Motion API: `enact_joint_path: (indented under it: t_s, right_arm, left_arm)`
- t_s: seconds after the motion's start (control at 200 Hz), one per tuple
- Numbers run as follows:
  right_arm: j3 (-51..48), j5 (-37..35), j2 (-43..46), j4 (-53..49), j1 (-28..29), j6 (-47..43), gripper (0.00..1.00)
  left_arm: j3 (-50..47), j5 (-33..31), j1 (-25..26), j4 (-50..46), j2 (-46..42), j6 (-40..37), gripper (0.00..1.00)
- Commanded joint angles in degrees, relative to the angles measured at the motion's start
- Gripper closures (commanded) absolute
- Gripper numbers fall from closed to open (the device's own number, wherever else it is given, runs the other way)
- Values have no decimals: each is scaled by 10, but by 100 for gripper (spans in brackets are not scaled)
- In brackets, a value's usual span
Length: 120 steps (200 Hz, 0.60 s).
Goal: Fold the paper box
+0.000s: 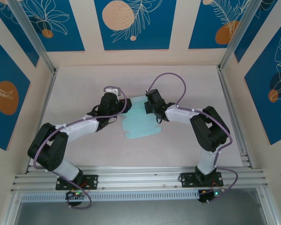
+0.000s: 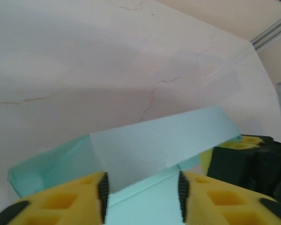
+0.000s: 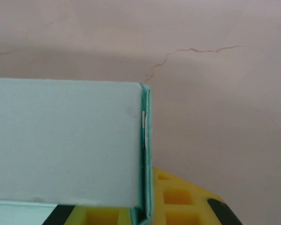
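Paper box [image 1: 139, 123], pale blue thin card and only partly folded, lies near the middle of the pale, finely cracked tabletop [image 1: 84, 84], between the two arms. Most of it is flat, with scalloped flaps toward the near edge, and the far part is lifted.

In the top view the left pincer [image 1: 121, 112] sits at the sheet's left edge and the right pincer [image 1: 152, 108] at its far right corner, so the card lies directly between them.

In the left wrist view the left pincer [image 2: 142, 180] is released, with its yellow fingers [image 2: 70, 201] spread well apart. A raised panel of the card [image 2: 159, 140] stands tilted across the gap above a flat part of the sheet. The panel's lower left corner comes right up to the left black pad [image 2: 103, 194]; whether they touch cannot be told.

In the right wrist view the right pincer [image 3: 141, 213] looks clenched on the card. Its yellow fingers [image 3: 178, 201] sit close on either side of a doubled, upright fold edge, and a broad upright panel [image 3: 65, 140] stretches away to the left.
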<state>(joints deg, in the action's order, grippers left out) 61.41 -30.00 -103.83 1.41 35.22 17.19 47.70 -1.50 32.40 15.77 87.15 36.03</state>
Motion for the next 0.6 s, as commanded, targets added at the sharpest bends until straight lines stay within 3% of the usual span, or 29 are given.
enact_joint_path:
  t_s: [0.0, 0.115, 0.19, 0.375, 0.595]
  right_arm:
    - [18, 2, -6, 5, 3, 15, 91]
    - [17, 0, -5, 8, 3, 12, 91]
    - [18, 1, -3, 8, 3, 12, 91]
    - [17, 3, -2, 10, 4, 12, 91]
    - [18, 3, -5, 7, 5, 11, 91]
  left_arm:
    - [-10, -17, 6, -39, -55, -35, 50]
    - [-30, -71, -7, -75, -106, -65, 47]
    - [-54, -72, -36, -81, -137, -64, 46]
    - [-96, -50, -126, -90, -171, -53, 42]
    - [-109, 34, -184, -6, -103, -46, 48]
